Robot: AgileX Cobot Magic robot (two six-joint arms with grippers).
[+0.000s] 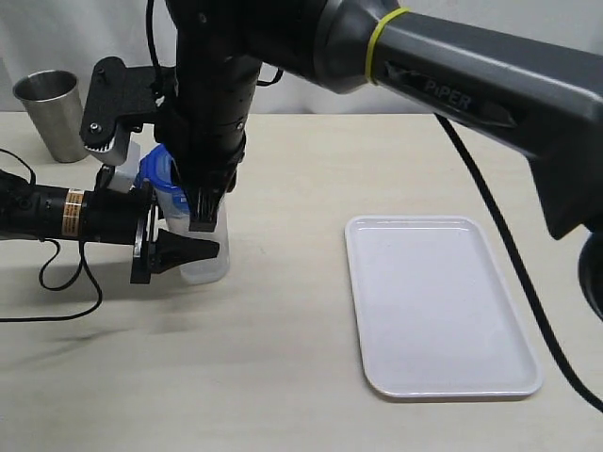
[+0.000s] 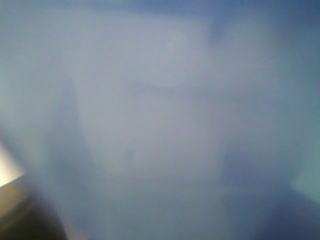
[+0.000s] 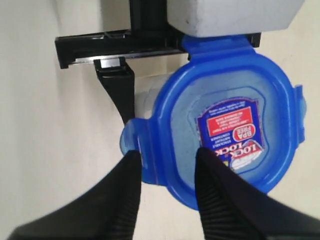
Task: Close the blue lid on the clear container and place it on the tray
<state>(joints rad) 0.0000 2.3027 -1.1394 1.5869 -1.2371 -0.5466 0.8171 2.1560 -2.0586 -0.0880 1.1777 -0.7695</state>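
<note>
The lid (image 3: 220, 100) sits on top of the container (image 1: 205, 271), which stands upright on the table (image 1: 283, 377) at the left, well apart from the tray (image 1: 443, 311). Whether the lid is seated flat or its flaps are snapped down cannot be told, though the flap nearest the right fingers looks splayed outward. The left gripper (image 1: 203, 247) reaches in from the side with a finger on either side of the container's body, apparently clamped on it to steady it; its own wrist view is only a blue blur. The right gripper (image 3: 167, 154) hangs over the lid from above, jaws partly apart and straddling the rim beside that flap; whether they pinch it I cannot tell. The step in hand looks like closing the lid. The next move calls for pressing the flaps down until they lock, with the container braced against tipping, before any carry to the tray. A steel cup (image 1: 49, 113) stands well behind.
</note>
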